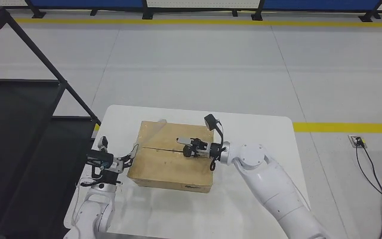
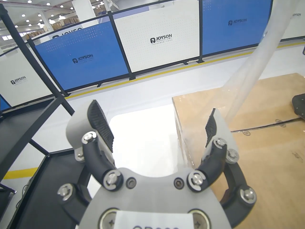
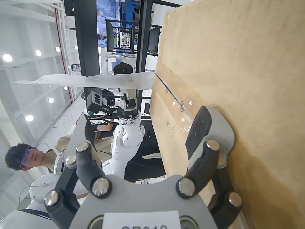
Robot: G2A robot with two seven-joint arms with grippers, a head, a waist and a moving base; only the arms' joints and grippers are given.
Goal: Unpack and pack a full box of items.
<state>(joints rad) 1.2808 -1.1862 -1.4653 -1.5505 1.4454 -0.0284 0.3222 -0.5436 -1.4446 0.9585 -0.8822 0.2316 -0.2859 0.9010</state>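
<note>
Whatever's packed in the box (image 1: 173, 156) is hidden, since it's shut. One end of the tape strip (image 2: 258, 53) gets chopped off by the left wrist view's edge, and much of the box is cropped in both wrist views. From the top, the strip can barely be made out.
</note>
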